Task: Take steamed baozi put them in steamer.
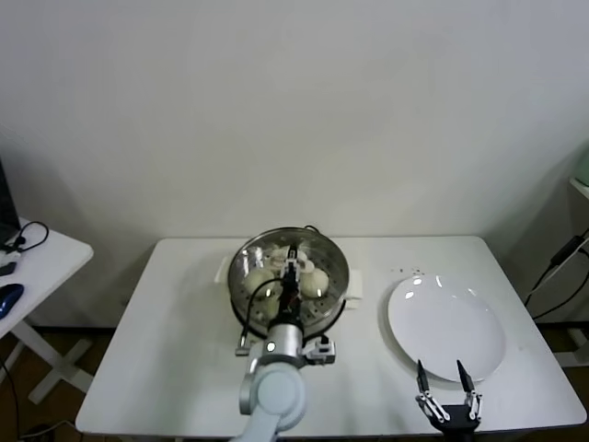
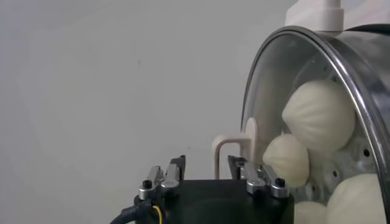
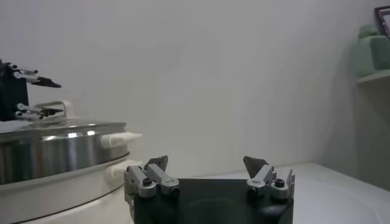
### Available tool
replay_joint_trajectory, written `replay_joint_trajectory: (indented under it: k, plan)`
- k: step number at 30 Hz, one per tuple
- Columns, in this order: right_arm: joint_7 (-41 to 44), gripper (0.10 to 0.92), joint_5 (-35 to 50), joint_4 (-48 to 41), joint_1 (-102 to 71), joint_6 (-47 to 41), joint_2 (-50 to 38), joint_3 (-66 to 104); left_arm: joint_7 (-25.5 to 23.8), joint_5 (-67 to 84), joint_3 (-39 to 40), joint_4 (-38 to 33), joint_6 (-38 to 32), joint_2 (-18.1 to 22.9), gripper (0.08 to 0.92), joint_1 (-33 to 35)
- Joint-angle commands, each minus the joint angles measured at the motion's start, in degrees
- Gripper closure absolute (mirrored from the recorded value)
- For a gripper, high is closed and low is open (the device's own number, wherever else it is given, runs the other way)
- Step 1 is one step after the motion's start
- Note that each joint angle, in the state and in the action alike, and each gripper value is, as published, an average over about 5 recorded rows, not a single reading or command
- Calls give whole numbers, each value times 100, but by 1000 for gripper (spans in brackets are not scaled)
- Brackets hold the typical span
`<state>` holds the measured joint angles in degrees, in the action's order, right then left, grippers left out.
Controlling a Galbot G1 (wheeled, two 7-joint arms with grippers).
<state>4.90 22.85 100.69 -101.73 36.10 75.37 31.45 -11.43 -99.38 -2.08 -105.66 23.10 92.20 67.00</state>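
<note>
The steamer [image 1: 341, 267] stands mid-table on its white base, with the round glass lid [image 2: 263, 85] on it. Several creamy baozi [image 1: 259, 279] lie inside under the glass; they show in the left wrist view [image 2: 320, 114]. My left gripper [image 1: 293, 261] is over the steamer's middle, open, with the lid's white loop handle [image 2: 235, 143] partly between its fingers [image 2: 177, 167]. It also shows in the right wrist view [image 3: 27, 91], above the steamer [image 3: 55, 152]. My right gripper [image 1: 446, 382] is open and empty at the table's front right, also seen in its own view [image 3: 207, 164].
A large flat white plate [image 1: 446, 322], with nothing on it, lies right of the steamer, its near rim just ahead of the right gripper. A side table [image 1: 37, 258] with cables stands off to the left. The wall is close behind the table.
</note>
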Motion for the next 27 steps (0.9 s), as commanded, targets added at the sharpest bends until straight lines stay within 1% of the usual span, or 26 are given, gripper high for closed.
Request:
replay_joint_trajectory:
  k: [1,8,16,22,27]
  plan:
    - [-2,203,5,-7,9,2,-7,11,4,-2,-4,-129,-25,280,489,85]
    - [6,203,1,-23,19,7,-1,-25,33,-12,-83,-384,-116,280,482,313]
    - [11,203,0,-50,47,19,-11,-53,57,6,-154,-664,-204,280,506,658]
    - [10,203,-8,-86,86,17,9,-111,95,67,-226,-871,-261,280,508,901]
    - [12,203,-22,-90,106,5,34,-144,227,287,-373,-1134,-295,157,508,1190]
